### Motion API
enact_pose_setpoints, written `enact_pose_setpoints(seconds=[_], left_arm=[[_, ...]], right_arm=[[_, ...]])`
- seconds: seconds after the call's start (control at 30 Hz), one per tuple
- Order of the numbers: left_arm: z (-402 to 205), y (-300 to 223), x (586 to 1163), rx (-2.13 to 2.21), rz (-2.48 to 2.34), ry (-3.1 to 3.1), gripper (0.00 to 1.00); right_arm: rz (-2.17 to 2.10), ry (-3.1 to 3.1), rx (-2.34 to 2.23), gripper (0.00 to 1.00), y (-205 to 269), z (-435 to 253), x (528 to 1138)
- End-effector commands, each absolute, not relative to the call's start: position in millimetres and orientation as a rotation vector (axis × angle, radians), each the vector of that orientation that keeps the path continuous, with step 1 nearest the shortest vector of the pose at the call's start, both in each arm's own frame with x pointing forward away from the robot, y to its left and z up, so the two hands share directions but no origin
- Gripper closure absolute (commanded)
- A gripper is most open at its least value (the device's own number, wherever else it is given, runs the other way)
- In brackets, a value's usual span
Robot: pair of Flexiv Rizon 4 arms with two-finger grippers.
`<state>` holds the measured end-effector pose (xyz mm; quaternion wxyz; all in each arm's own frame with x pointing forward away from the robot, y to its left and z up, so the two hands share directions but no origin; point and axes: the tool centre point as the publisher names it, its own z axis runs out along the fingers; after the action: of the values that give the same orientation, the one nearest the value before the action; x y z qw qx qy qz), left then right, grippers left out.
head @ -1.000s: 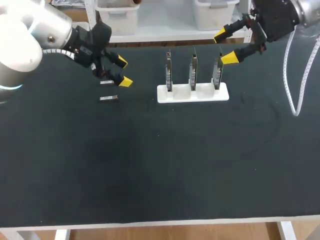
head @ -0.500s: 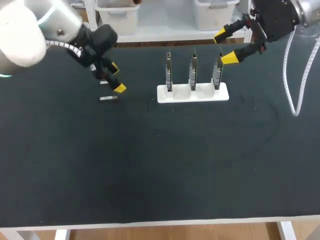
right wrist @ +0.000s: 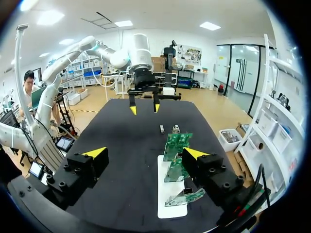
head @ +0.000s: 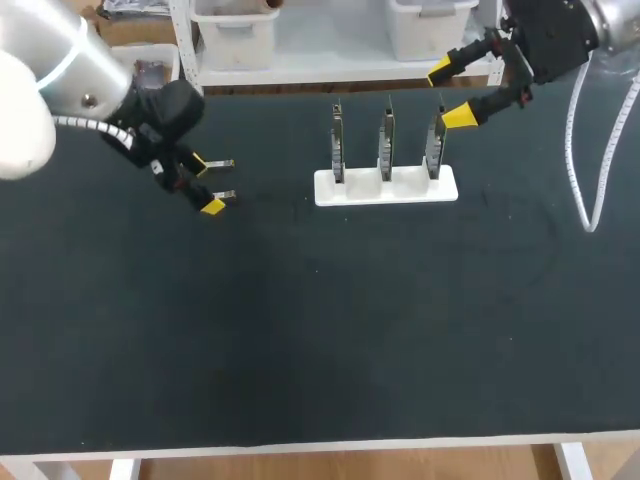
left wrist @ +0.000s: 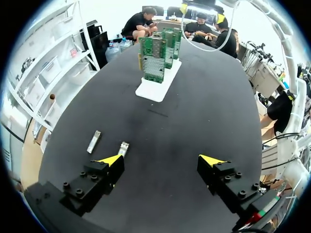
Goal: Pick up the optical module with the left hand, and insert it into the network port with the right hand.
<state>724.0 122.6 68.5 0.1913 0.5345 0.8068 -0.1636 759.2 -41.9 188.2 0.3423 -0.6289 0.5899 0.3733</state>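
Two small silver optical modules lie on the black table at the left, one (head: 222, 163) farther back, one (head: 224, 194) nearer. My left gripper (head: 205, 183) hovers open just left of them. In the left wrist view one module (left wrist: 123, 148) lies just ahead of a fingertip (left wrist: 111, 159) and the other module (left wrist: 94, 141) lies outside that finger. Nothing sits between the fingers of the left gripper (left wrist: 161, 159). Three green boards (head: 386, 145) with the ports stand upright in a white holder (head: 386, 187). My right gripper (head: 449, 93) hangs open above the rightmost board, empty (right wrist: 145, 152).
The right wrist view has the boards (right wrist: 176, 145) and the white holder (right wrist: 170, 194) under and ahead of its fingers, the two modules (right wrist: 162, 128) beyond, and my left gripper (right wrist: 143, 108) farther off. A white cable (head: 590, 180) hangs at the table's right.
My left gripper has swung left and towards the table's near side, coming down beside the two modules. The right arm has not moved.
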Motion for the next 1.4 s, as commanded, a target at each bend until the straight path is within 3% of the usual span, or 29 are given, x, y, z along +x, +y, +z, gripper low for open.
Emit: enact_pose_setpoints(seconds=[0.03,0.43,0.7,1.4], left_arm=[[59.2,121.7,726.1,1.484,-0.533,2.233,0.00],[59.2,121.7,726.1,1.484,-0.533,2.233,0.00],[81.0,107.4,756.8,1.642,-0.399,2.140,0.00],[38.1,134.8,768.9,1.650,-0.425,2.212,0.00]], right_arm=[[0.966,1.535,-1.633,0.00,-41.9,188.7,757.7],[0.966,1.535,-1.633,0.00,-41.9,188.7,757.7],[0.966,1.535,-1.633,0.00,-41.9,188.7,757.7],[0.966,1.535,-1.633,0.00,-41.9,188.7,757.7]])
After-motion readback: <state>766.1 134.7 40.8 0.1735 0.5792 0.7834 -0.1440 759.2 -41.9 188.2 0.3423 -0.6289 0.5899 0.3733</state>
